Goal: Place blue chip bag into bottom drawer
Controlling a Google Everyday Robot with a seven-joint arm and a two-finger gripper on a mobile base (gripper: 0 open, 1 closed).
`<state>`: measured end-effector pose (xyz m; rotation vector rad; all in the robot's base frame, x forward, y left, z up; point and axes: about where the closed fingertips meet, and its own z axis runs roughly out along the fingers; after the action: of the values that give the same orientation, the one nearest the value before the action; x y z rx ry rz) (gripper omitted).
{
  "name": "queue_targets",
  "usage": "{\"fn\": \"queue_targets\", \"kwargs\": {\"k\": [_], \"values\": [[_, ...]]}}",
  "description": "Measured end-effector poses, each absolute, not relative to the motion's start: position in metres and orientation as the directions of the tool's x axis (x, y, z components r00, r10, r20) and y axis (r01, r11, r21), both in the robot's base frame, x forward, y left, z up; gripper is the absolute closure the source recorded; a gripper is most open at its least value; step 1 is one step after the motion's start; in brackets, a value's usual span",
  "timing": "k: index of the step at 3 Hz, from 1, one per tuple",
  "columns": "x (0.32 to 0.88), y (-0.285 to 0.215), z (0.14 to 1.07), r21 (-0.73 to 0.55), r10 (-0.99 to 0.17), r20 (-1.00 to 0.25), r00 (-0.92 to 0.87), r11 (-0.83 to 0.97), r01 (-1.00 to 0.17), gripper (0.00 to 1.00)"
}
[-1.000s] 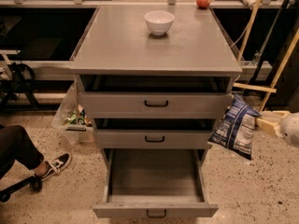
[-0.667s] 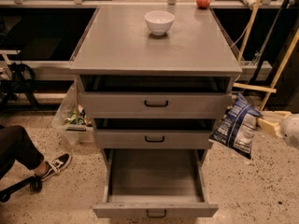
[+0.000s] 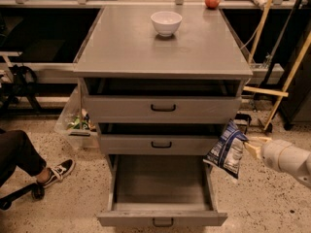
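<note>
While the blue chip bag was clamped in the gripper at the cabinet's right side, just above the open bottom drawer, carrying was judged under way; a shift leftward and down into it was called for.

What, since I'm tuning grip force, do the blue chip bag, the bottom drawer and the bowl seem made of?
The blue chip bag: thin foil or plastic film, crinkled and glossy; pinched in the gripper, right of the middle drawer. The bottom drawer: probably painted sheet metal, matte grey, thin flat walls. The bowl: smooth white, ceramic or plastic; cannot tell.
</note>
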<state>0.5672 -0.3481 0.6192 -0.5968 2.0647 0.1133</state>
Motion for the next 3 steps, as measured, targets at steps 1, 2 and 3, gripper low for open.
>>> {"fn": "queue_targets", "kwargs": {"k": [1, 2, 3], "values": [[0.578, -0.343, 0.613, -0.12, -0.359, -0.831, -0.424, 0.861, -0.494, 1.0], [0.6, -0.318, 0.537, -0.012, -0.297, -0.817, -0.495, 0.866, -0.5, 1.0], [0.621, -0.303, 0.432, 0.085, -0.196, -0.792, -0.578, 0.902, -0.423, 1.0]]}}
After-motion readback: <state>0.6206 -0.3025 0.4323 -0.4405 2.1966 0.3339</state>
